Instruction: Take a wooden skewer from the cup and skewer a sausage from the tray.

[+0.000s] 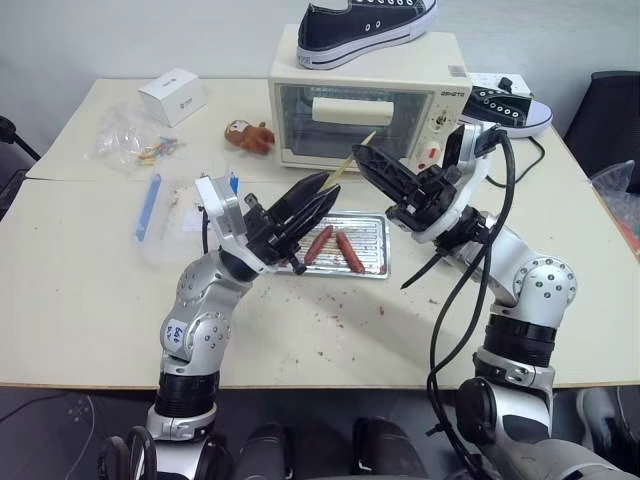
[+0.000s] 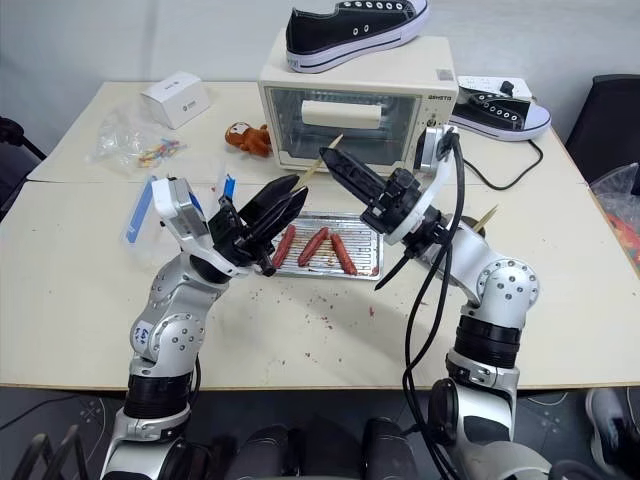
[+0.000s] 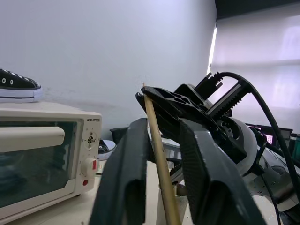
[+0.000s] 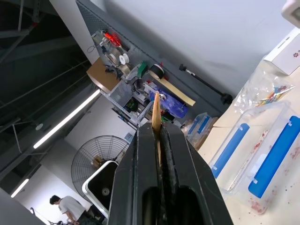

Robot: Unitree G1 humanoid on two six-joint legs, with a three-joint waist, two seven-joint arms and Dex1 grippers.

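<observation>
Left eye view: both arms raised over the tray [image 1: 378,266], three sausages [image 1: 349,252] inside. Right claw [image 1: 362,152] clamps the wooden skewer [image 1: 345,164].

Left wrist view: left claw [image 3: 161,140] narrowed around the same skewer.

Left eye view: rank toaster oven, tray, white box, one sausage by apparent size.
1. toaster oven
2. tray, partly hidden behind the fingers
3. white box, farther back, so truly unsure
4. sausage
</observation>
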